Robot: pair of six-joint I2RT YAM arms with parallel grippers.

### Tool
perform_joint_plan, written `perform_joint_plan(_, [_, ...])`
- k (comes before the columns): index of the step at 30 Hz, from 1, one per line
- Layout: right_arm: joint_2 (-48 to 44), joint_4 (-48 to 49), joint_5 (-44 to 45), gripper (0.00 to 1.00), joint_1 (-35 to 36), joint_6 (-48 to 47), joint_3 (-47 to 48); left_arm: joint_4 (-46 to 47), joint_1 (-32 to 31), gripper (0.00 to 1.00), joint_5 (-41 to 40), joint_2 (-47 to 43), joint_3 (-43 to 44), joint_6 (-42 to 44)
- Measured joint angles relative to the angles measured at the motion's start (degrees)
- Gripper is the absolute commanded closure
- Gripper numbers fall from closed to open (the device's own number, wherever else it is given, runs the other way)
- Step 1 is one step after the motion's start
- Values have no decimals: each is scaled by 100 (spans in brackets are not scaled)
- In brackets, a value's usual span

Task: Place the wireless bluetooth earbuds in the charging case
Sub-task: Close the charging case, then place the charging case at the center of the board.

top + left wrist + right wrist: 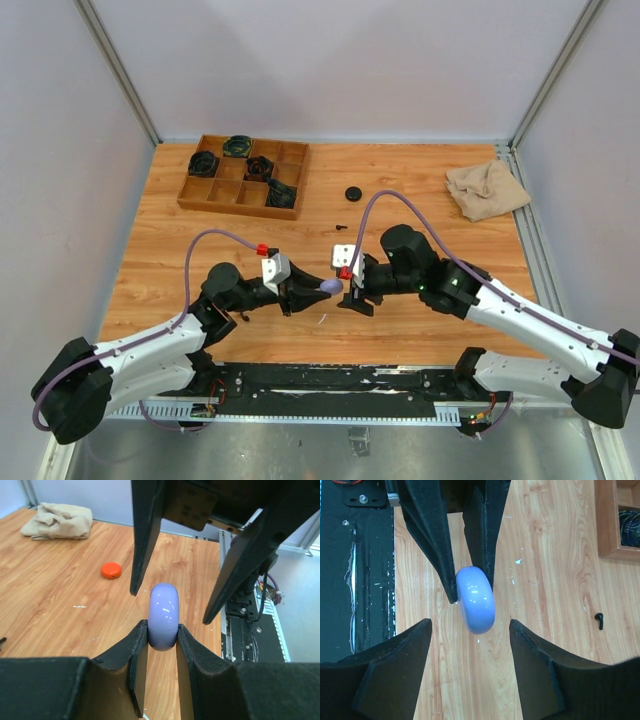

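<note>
**A:** What sits closest to the left wrist lens?

**B:** The left gripper [162,630] itself. Its two dark fingers pinch a lavender case [164,612], a smooth round disc held on edge above the table [60,605].

**A:** And the other arm?

**B:** The right gripper [170,607] reaches in from the opposite side. Its jaws are spread wide, one finger on each side of the lavender case. Both wrist views show a gap between those fingers and the case.

**A:** How does that look from above?

**B:** The two grippers meet tip to tip over the near half of the table, about midway across. The left arm comes in from the left and the right arm from the right, with the case a small lavender spot between them.

**A:** Where are the earbuds?

**B:** I can make out two tiny black earbuds [341,226]. One lies on the bare wood just beyond the grippers and the other on the near side of the left gripper, both apart from the lavender case. I cannot tell whether anything is inside that case.

**A:** What else is on the table?

**B:** A black case [353,192] lies farther back, near the middle. The left wrist view shows an orange-red case [110,570] flat on the wood, between the grippers and a crumpled beige cloth [487,188] at the far right. At the far left is a wooden tray [243,197] with compartments, and several of them hold coiled black cables [239,146].
</note>
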Motion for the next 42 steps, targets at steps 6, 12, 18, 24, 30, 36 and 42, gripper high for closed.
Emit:
perform_joint_plan(6, [219,-46,-46,46,-2,2,0,-2,0,100,291,17,4,35])
perform_joint_plan(12, [306,-46,-197,53,-2,28,63,0,0,100,472,107,33,33])
perform_joint_plan(18, [435,-33,-439,66,-11,90,109,4,0,100,531,199,66,28])
perform_joint_plan(24, [584,-76,-872,80,-332,251,155,7,0,99,544,210,68,55])
perform_joint_plan(30, [660,-76,-1222,89,-527,376,160,7,0,82,542,221,70,52])
perform_joint_plan(36, [669,-68,-1329,90,-697,514,160,-26,0,50,417,223,96,35])
perform_joint_plan(42, [634,-55,-1176,91,-1091,892,94,-348,0,35,-39,136,98,61])
